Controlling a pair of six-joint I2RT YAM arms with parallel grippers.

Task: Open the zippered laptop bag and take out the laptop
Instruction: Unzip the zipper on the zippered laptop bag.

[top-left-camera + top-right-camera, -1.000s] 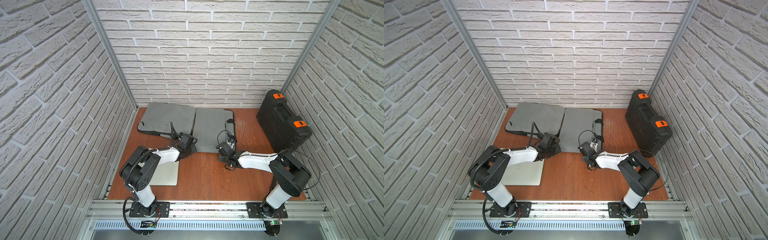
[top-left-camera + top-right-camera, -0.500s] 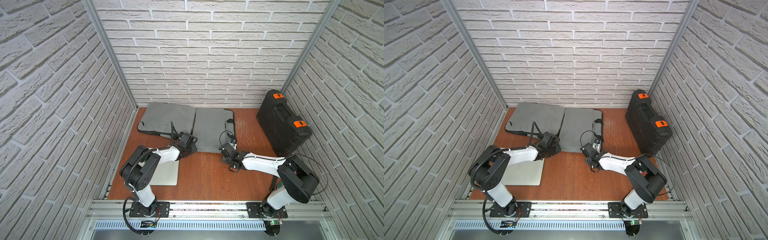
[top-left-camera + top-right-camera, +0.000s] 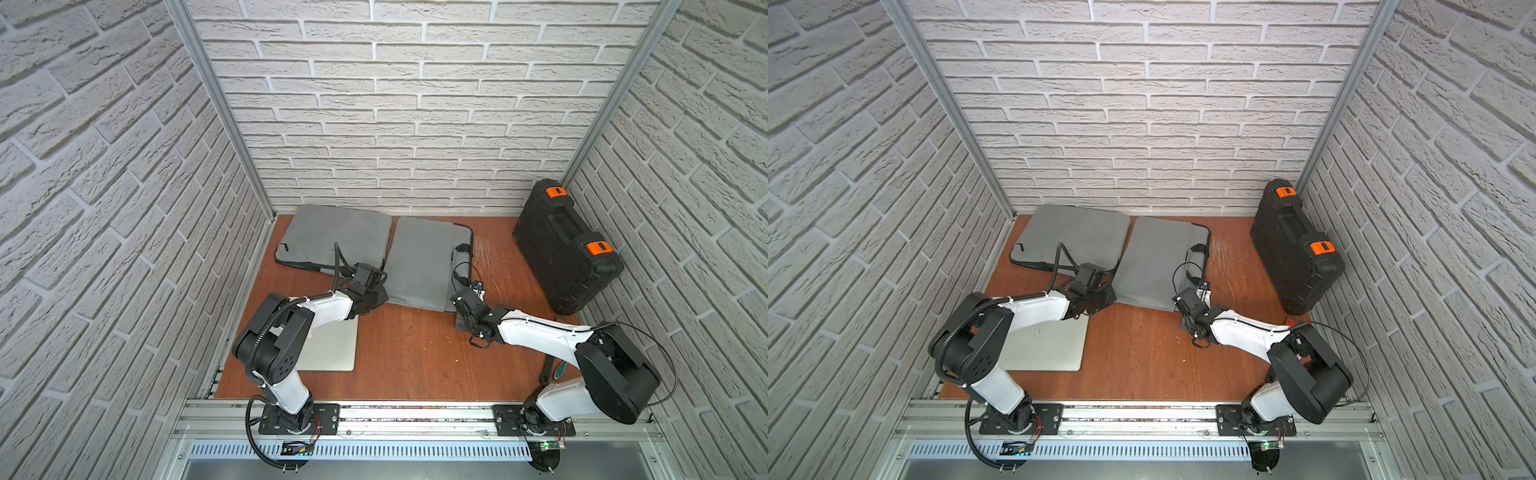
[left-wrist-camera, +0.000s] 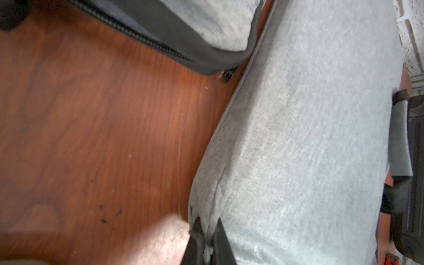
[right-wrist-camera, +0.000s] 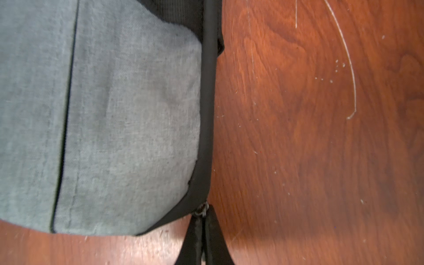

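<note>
"Where's the bag?"

"The grey laptop bag [image 3: 419, 257] lies flat at twelve o'clock on the table [image 3: 415, 357], black-trimmed edge toward three. The left gripper [image 4: 207, 234] has its jaws pinched on the fabric at the seven o'clock corner. The right gripper [image 5: 203, 220], at the five o'clock corner, is closed on the zipper pull [image 5: 202, 210]."

"And around it?"

"A second grey bag [image 3: 332, 232] sits just beside it at ten. A silver laptop [image 3: 332, 349] lies at eight; the mark on its lid is too small to read. A black case [image 3: 561, 249] with orange latches [image 3: 556, 192] is at two. The red-brown wood has scratches [image 5: 351, 68], and there are white brick walls [image 3: 415, 124] all round."
</note>
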